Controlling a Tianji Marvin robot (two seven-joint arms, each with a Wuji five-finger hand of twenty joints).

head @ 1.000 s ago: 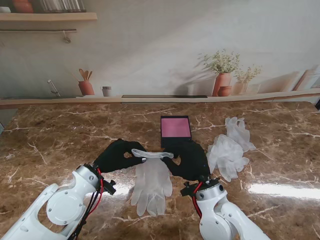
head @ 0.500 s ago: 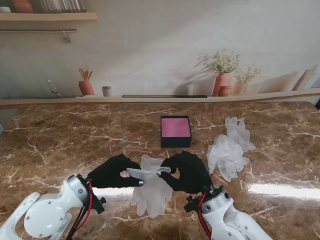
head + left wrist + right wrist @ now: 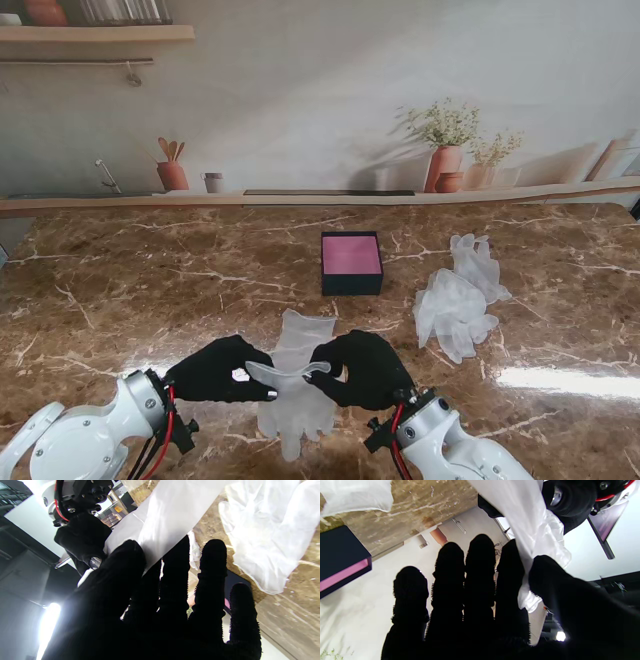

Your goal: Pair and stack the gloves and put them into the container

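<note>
1. Pinching the cuff of a translucent white glove [image 3: 292, 395], the left hand [image 3: 215, 369] grips one end of the cuff between thumb and fingers [image 3: 172, 562], near the table edge closest to me.
2. The right hand [image 3: 362, 368] is closed on the other end of the same cuff, so the cuff band stretches between the two black-gloved hands (the right wrist view shows the film caught between thumb and forefinger [image 3: 511, 562]).
3. The held glove hangs from the cuff, its fingers drooping toward me just over the marble table [image 3: 120, 290].
4. A second glove [image 3: 300, 330] lies flat on the table under and just beyond the held one, its cuff end pointing away from me toward the box.
5. Farther from me, a dark container [image 3: 351, 262] with a pink inside stands open near the table's middle, well apart from both hands.
6. To the right, a loose heap of more gloves [image 3: 460, 295] sits on the marble, beside the container but not touching it.
7. Beyond the table's far edge, a printed backdrop [image 3: 300, 100] shows shelves and potted plants.
</note>
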